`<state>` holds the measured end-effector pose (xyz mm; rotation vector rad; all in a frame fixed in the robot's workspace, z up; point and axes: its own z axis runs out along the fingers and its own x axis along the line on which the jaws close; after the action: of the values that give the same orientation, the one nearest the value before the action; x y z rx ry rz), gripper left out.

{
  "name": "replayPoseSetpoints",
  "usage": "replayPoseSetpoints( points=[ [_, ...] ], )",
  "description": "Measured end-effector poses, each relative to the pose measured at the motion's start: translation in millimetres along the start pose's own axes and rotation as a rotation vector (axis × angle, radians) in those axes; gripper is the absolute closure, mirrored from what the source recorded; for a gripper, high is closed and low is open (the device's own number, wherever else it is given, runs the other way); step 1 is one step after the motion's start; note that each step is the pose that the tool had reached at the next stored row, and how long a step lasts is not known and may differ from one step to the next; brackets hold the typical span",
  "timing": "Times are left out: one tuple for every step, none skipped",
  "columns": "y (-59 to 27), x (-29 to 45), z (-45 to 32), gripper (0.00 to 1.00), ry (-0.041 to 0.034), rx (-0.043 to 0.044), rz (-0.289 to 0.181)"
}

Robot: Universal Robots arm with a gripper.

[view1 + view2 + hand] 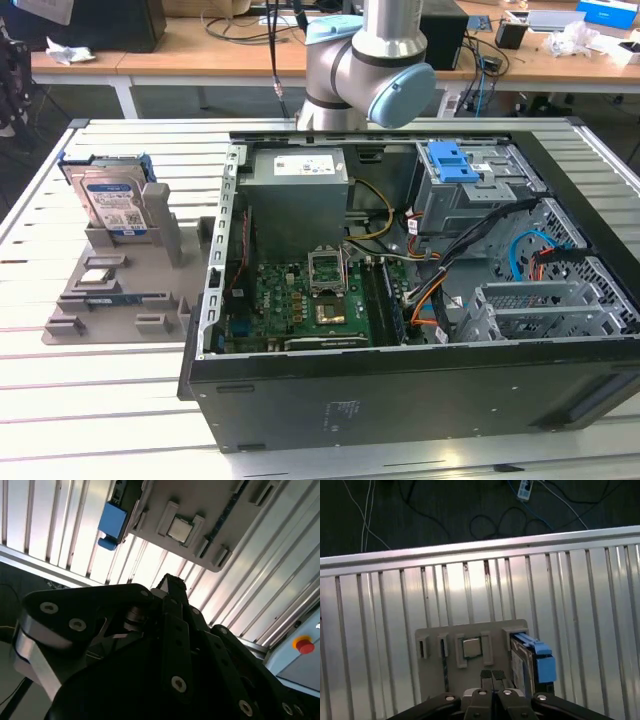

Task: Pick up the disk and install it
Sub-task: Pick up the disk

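The disk (113,203) stands on edge in a grey holder (160,262) at the exterior view's left, on the slatted table beside the open computer case. It is silver with a white-and-blue label and sits in a blue side bracket. In the first wrist view the disk (519,664) and its blue bracket show just beyond my gripper (492,674), which hangs high above the holder. The fingers are pressed together with nothing between them. In the second wrist view the gripper (169,581) points toward the holder, with the disk's blue bracket (112,520) off to one side.
A small silver chip (97,277) lies in the holder near the disk. The open case (420,290) holds a motherboard, cables and a grey drive cage with a blue latch (452,160). The arm's base and shoulder stand behind the case. A desk with cables runs along the back.
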<state>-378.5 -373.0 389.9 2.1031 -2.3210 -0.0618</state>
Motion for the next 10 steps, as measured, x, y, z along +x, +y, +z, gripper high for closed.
replayPoseSetpoints(
  points=[
    [0.0,0.0,0.0,0.89,0.0006,-0.0004,-0.019],
    [0.0,0.0,0.0,0.89,0.0012,-0.0008,-0.036],
    [0.0,0.0,0.0,0.89,0.0017,-0.0010,-0.050],
    [0.0,0.0,0.0,0.89,0.0021,-0.0012,-0.060],
    [0.0,0.0,0.0,0.89,0.0024,-0.0014,-0.070],
    [0.0,0.0,0.0,0.89,0.0027,-0.0015,-0.078],
    [0.0,0.0,0.0,0.89,0.0030,-0.0017,-0.085],
    [0.0,0.0,0.0,0.89,0.0031,-0.0017,-0.086],
    [0.0,0.0,0.0,0.89,0.0031,-0.0018,-0.086],
    [0.0,0.0,0.0,0.89,0.0031,-0.0017,-0.086]
  ],
)
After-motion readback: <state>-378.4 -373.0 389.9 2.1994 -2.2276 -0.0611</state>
